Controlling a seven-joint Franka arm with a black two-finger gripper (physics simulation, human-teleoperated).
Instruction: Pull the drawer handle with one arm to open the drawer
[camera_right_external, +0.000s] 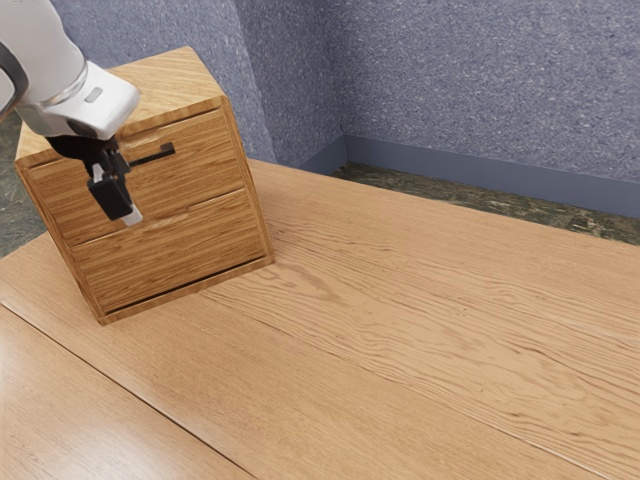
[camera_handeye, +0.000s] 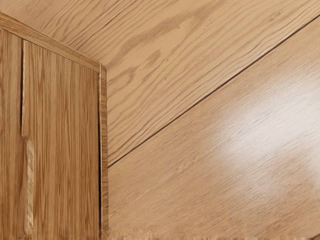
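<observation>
exterior: wooden cabinet (camera_right_external: 205, 235) on the desk (camera_right_external: 400, 330), over at the exterior view's left, top drawer (camera_right_external: 200, 150) looks shut, black handle (camera_right_external: 152, 155) on its face | end effector (camera_right_external: 118, 200) hangs just below that handle, spread or pinched, can't tell | wrist: probably the lower drawer (camera_handeye: 62, 150), wooden pull (camera_handeye: 28, 185) along its edge, desk beside it

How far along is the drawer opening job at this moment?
Done: the hand is at the cabinet front, just below the black handle. In hand: lining up on the handle; I cannot confirm a grip. Left: the whole pull, since the upper drawer looks shut.
</observation>
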